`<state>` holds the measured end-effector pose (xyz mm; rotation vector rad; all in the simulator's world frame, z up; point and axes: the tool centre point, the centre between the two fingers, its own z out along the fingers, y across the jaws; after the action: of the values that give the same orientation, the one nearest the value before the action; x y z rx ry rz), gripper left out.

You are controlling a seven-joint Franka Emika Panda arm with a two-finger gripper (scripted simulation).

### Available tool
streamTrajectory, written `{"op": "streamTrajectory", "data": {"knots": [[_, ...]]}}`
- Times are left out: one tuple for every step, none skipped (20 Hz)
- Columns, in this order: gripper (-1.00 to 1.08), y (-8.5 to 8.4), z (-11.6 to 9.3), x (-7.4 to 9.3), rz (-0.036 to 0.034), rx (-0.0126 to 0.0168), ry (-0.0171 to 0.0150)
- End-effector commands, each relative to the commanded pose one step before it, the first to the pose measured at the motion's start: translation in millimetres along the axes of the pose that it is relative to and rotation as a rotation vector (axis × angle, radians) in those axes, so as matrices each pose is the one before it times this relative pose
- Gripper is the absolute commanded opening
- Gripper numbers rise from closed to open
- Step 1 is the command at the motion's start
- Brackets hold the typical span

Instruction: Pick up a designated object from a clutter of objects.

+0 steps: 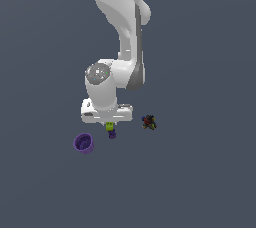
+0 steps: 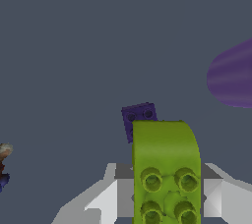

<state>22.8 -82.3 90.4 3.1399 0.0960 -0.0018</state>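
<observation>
1 lime-green block [image 2: 166, 169] sits clamped between the gripper [image 1: 109, 123] fingers, just above the tiny purple piece [image 1: 112, 134]; the purple cup [image 1: 83, 143] lies left, the dark lump [image 1: 148, 122] right. Grasp looks done; lifting clear remains.

Both pictures are flat, even renders — no glare, no noise, no motion blur. The table [image 1: 45, 32] reads as one uniform slate tone with no cast shadows on it. The white arm [image 1: 117, 2] is the brightest thing, shaded grey down its right-hand side in the exterior view, so light seems to come from that view's left. In the wrist view the green brick [image 2: 166, 169] looms large and sharp, its top lighter than its studded face — the purple cup [image 2: 231, 75] is stretched at the frame edge.
</observation>
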Motion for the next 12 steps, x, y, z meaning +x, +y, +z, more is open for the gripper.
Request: {"op": "streamTrajectory", "data": {"knots": [[-1.00,-10.81,-23.99,7.83,-0.00009,-0.00039,0.00070],[-1.00,-4.55,-10.17,3.40,0.00017,-0.00067,-0.00008],[-1.00,-4.65,-10.34,3.49,0.00000,0.00000,0.00000],[-1.00,-4.67,-10.41,3.53,0.00000,0.00000,0.00000],[-1.00,-4.63,-10.36,3.51,0.00012,-0.00047,-0.00003],[-1.00,-4.59,-10.25,3.50,0.00000,0.00000,0.00000],[-1.00,-4.56,-10.18,3.50,0.00000,0.00000,0.00000],[-1.00,-4.53,-10.11,3.49,0.00000,0.00000,0.00000],[-1.00,-4.53,-10.11,3.48,0.00015,-0.00067,0.00002],[-1.00,-4.47,-9.99,3.49,0.00000,0.00000,0.00000],[-1.00,-4.45,-9.93,3.49,0.00000,0.00000,0.00000],[-1.00,-4.42,-9.86,3.49,0.00000,0.00000,0.00000]]}}
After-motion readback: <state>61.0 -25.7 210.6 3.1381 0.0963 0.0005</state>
